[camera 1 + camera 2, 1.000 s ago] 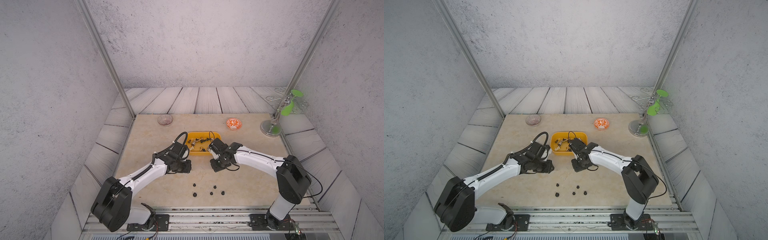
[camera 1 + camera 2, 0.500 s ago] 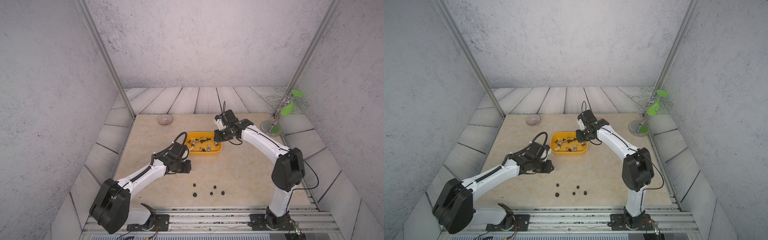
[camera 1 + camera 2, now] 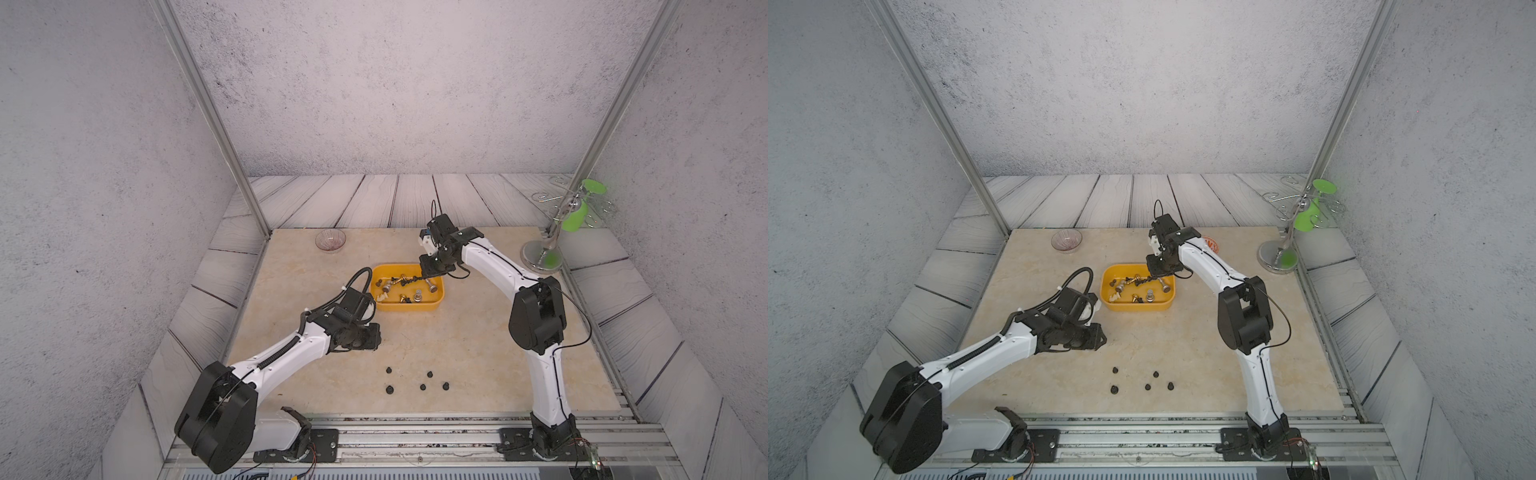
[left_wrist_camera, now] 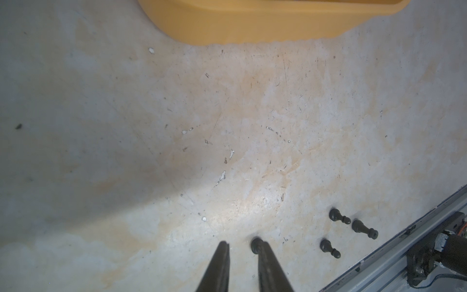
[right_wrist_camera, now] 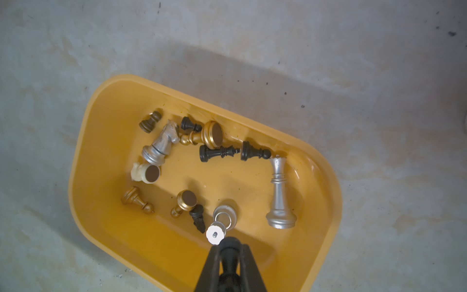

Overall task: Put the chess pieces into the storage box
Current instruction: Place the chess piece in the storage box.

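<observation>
Right wrist: right pincer (image 5: 230,249) grips black piece (image 5: 228,264) over storage box (image 5: 83,156).

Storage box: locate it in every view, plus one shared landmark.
In a top view: storage box mid-table, between the arms.
In a top view: storage box, same spot.
Left wrist: storage box, outer wall only, at the frame edge.
Right wrist: storage box fills the middle, under the right end effector.
Landmark: tall silver piece lying inside; left wrist misses it.

grey speckled walls (image 3: 374,83), beige marble tabletop (image 3: 478,332)
</observation>
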Motion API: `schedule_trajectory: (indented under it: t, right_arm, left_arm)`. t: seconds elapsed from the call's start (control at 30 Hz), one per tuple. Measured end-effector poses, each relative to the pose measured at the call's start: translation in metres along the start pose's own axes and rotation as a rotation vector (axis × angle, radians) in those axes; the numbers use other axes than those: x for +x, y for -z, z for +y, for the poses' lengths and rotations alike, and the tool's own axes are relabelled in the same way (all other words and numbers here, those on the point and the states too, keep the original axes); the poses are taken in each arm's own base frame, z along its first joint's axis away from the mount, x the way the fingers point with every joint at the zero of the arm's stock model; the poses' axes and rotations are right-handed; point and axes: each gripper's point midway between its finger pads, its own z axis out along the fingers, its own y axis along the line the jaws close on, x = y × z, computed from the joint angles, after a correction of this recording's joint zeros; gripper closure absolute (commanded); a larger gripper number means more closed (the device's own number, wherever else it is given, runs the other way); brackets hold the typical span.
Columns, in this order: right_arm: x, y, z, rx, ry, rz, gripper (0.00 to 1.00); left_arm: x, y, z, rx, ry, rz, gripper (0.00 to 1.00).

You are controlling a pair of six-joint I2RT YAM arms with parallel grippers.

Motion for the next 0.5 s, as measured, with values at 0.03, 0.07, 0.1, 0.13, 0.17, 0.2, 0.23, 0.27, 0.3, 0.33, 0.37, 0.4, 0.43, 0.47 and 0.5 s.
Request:
schedule_trajectory:
  t: [0.03,0.07,0.1,0.13,0.17,0.2,0.23,0.27,0.3,0.33,0.37,0.4,0.43,0.47,0.5]
  right_arm:
    - [0.0019,-0.003,-0.0007,0.0,-0.003,0.009,0.84]
    - [0.0033,-0.0055,-0.0013,-0.001,-0.005,0.017,0.83]
    - [0.0043,-0.0074,-0.0019,-0.002,-0.007,0.022,0.82]
    - [0.0054,-0.0093,-0.0026,-0.002,-0.009,0.027,0.81]
    - [0.0057,-0.0098,-0.0028,-0.003,-0.01,0.029,0.8]
    - [0.0062,-0.0101,-0.0032,-0.002,-0.012,0.031,0.79]
    - [0.0062,-0.0096,-0.003,-0.003,-0.013,0.032,0.77]
    - [0.0054,-0.0084,-0.0028,-0.005,-0.013,0.031,0.76]
    - [0.0041,-0.007,-0.002,-0.007,-0.012,0.028,0.74]
    - [0.0027,-0.0054,-0.0013,-0.009,-0.01,0.025,0.73]
    - [0.0013,-0.0038,-0.0007,-0.01,-0.008,0.021,0.73]
    - [0.0,-0.0027,0.0,-0.013,-0.008,0.018,0.73]
    - [-0.0004,-0.0025,0.0005,-0.014,-0.007,0.016,0.72]
    - [-0.0002,-0.0025,0.0003,-0.014,-0.007,0.017,0.72]
    - [0.0003,-0.0026,0.0002,-0.014,-0.008,0.019,0.72]
  left_arm:
    - [0.0008,-0.0003,0.0002,0.0,0.001,0.001,0.75]
    - [0.0014,-0.0004,0.0003,0.001,0.001,0.002,0.75]
    - [0.0027,-0.0007,0.0003,0.001,0.001,0.004,0.75]
    - [0.0036,-0.0008,0.0007,0.0,0.003,0.004,0.76]
    - [0.0045,-0.0008,0.0008,0.001,0.003,0.005,0.75]
    - [0.0054,-0.0008,0.0009,0.001,0.002,0.006,0.76]
    - [0.0056,-0.0007,0.001,0.001,0.003,0.006,0.75]
    - [0.0057,-0.0008,0.0012,0.001,0.003,0.006,0.76]
    - [0.0057,-0.0007,0.0011,0.001,0.004,0.006,0.76]
    - [0.0058,-0.0007,0.0012,0.001,0.006,0.006,0.75]
    - [0.0059,-0.0007,0.0012,0.001,0.007,0.006,0.76]
    - [0.0058,-0.0007,0.0012,0.001,0.01,0.006,0.76]
    - [0.0058,-0.0007,0.0012,0.001,0.01,0.006,0.75]
    - [0.0059,-0.0008,0.0011,0.001,0.01,0.006,0.75]
    - [0.0059,-0.0008,0.0011,0.001,0.012,0.006,0.76]
